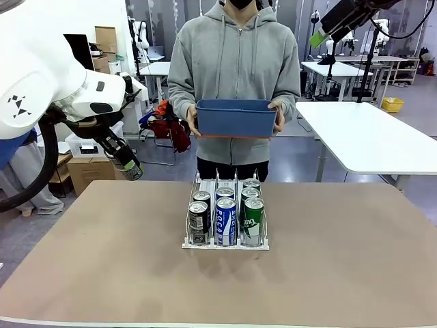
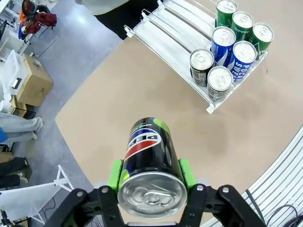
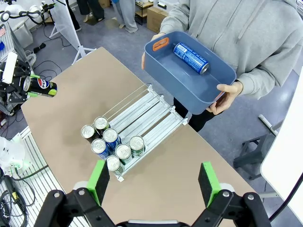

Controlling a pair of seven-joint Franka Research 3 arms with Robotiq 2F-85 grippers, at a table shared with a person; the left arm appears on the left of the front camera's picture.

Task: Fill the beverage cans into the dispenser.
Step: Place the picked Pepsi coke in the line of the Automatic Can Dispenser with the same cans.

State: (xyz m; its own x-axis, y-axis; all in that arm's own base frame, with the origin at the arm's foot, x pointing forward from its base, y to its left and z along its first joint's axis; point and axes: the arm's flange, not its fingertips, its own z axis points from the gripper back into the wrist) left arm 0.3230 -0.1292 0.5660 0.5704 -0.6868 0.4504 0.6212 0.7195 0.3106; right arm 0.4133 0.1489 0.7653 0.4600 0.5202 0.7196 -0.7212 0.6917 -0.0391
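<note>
Brown worktop (image 1: 102, 273) is stretching across the room, with white tables and cardboard boxes lying behind it. A person (image 1: 235, 61) in a grey hoodie is standing at its far edge, both hands gripping a blue bin (image 1: 235, 117) at waist height. The dispenser (image 1: 225, 244) is sitting at the worktop's middle, its back end reaching toward the far edge. The right gripper (image 3: 154, 177) is hanging high above the worktop with its jaws spread wide, gripping nothing. The left gripper (image 2: 150, 172) is hovering over the far left corner, its green pads pressing both sides of a black can (image 2: 147, 146). Seven cans are standing upright at the dispenser's front end. Three green cans (image 1: 253, 220) are lining the right lane. Two blue-and-white cans (image 1: 225, 220) are filling the middle lane. Two black-and-silver cans (image 1: 199, 222) are occupying the left lane. One blue can (image 3: 191, 57) is lying on its side inside the bin.
</note>
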